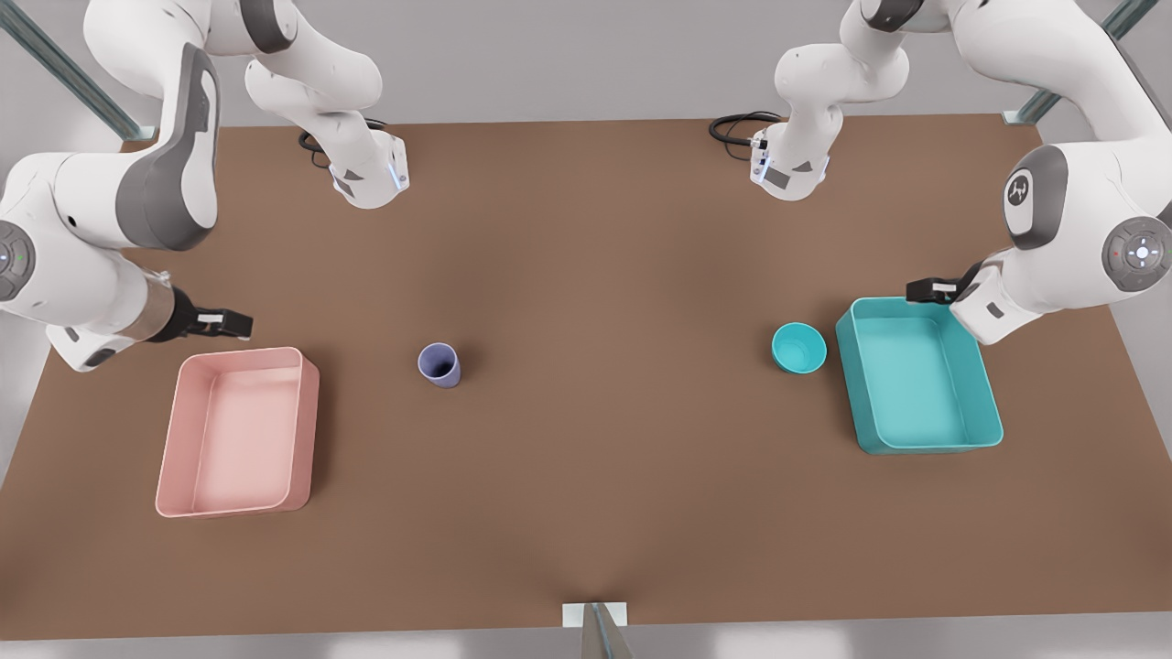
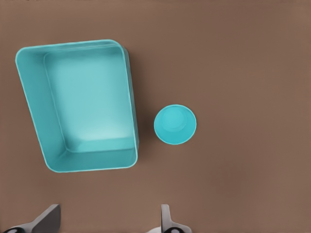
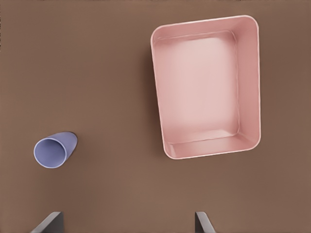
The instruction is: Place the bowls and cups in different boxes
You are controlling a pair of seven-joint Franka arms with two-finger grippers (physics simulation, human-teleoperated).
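Observation:
A small teal bowl (image 1: 798, 348) (image 2: 175, 124) stands upright on the brown table, just beside the teal box (image 1: 984, 403) (image 2: 31, 97) at the front view's right. The lavender cup (image 1: 439, 364) (image 3: 52, 150) stands left of centre, apart from the pale pink box (image 1: 307, 430) (image 3: 248, 82) at the front view's left. Both boxes hold nothing. My left gripper (image 2: 108, 221) hovers high by the teal box's far end with its fingers (image 2: 167, 219) spread open. Above the pink box's far end, my right gripper (image 3: 126, 222) is open too, holding nothing.
Both arms' big white links (image 1: 165, 174) (image 1: 1080, 210) lean in over the table's two sides. Arm bases with black cables (image 1: 742, 128) stand along the far edge. A small bracket (image 1: 595, 615) sits at the near edge. Bare tabletop (image 1: 604, 412) lies between cup and bowl.

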